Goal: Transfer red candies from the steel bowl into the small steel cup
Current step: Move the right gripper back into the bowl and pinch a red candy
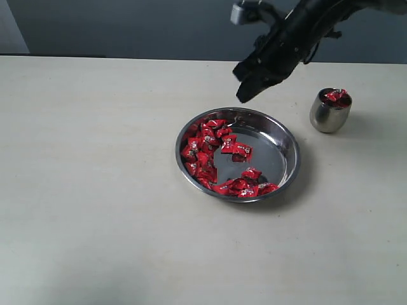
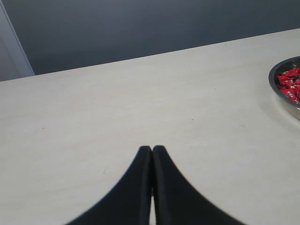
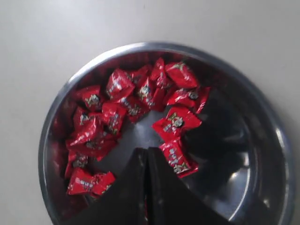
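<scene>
A: Where are the candies (image 1: 202,154)?
B: Most lie in the bowl (image 1: 280,152), banked along its left wall and near rim, with a few loose toward the middle. The right part of the bowl's floor is bare steel. More candies crown the cup (image 1: 329,117), which stands upright on the table (image 1: 95,190), right of the bowl and apart from it.
A: Anything hard to read?
B: How deep the cup's pile goes, since only the top wrappers show above its lip. In the bowl the wrappers overlap, and the steel mirrors some of the red, so no count is possible. In the right wrist view the fingers cover part of the bowl's floor, and the picture's edge cuts the rim.
A: The right gripper (image 1: 245,95)?
B: It hangs above the bowl's far rim, jaws closed tip to tip, with no candy seen between them. In its wrist view one candy appears next to the tips. How far below them it lies, I cannot tell.
A: The left gripper (image 2: 152,149)?
B: Its jaws are pressed together over bare table, well apart from the bowl. Only a sliver of rim and candies shows in its view.
A: Room to move?
B: There is broad open table left of and in front of the bowl, and a clear gap between bowl and cup. The table's far edge runs behind both.
</scene>
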### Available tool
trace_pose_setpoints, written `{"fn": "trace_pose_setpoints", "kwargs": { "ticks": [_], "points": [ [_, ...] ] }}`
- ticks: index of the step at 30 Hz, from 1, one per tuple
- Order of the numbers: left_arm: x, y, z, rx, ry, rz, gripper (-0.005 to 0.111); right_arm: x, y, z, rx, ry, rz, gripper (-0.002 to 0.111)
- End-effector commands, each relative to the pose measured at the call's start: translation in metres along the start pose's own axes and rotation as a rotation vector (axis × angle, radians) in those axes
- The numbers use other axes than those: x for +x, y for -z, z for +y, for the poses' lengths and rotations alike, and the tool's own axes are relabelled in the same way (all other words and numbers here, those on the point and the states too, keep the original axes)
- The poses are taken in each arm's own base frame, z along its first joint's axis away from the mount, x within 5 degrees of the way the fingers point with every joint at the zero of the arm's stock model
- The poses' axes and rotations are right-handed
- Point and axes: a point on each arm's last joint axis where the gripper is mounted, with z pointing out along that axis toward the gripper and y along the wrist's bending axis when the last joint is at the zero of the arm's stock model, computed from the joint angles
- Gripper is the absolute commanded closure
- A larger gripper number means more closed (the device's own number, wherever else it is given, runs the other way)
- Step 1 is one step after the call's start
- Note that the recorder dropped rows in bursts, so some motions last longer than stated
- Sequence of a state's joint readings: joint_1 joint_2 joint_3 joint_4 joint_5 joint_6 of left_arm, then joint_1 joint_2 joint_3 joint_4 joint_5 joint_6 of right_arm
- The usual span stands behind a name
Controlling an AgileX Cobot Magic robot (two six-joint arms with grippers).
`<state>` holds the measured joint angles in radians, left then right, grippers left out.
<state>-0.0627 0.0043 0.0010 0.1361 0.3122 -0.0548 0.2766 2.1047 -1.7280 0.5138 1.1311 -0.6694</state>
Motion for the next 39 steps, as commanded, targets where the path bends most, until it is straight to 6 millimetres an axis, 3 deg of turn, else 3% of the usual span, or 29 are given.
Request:
{"fn": "trace_pose_setpoints", "kwargs": {
  "ticks": [1,4,8,11,18,27,39],
  "points": [
    [-0.001,0.0,-0.001,0.01,0.004,-0.01,0.106,0.008,-0.034,0.005,0.056,0.075,0.19,0.109],
    [-0.001,0.0,-0.001,0.01,0.004,-0.01,0.106,0.015,-0.048,0.001,0.068,0.068,0.265,0.104],
    [-0.001,0.0,-0.001,0.01,0.004,-0.01,0.106,0.02,-0.058,-0.003,0.046,0.041,0.312,0.079],
    [-0.001,0.0,-0.001,0.01,0.004,-0.01,0.106,0.023,-0.065,-0.005,0.042,0.022,0.329,0.067],
    [-0.001,0.0,-0.001,0.01,0.004,-0.01,0.106,0.03,-0.077,-0.013,0.074,-0.05,0.376,0.066],
    [-0.001,0.0,-0.001,0.01,0.004,-0.01,0.106,0.03,-0.077,-0.013,0.099,-0.167,0.373,0.066],
    [-0.001,0.0,-0.001,0.01,0.004,-0.01,0.106,0.029,-0.078,-0.011,0.074,-0.152,0.363,0.066]
  ]
}}
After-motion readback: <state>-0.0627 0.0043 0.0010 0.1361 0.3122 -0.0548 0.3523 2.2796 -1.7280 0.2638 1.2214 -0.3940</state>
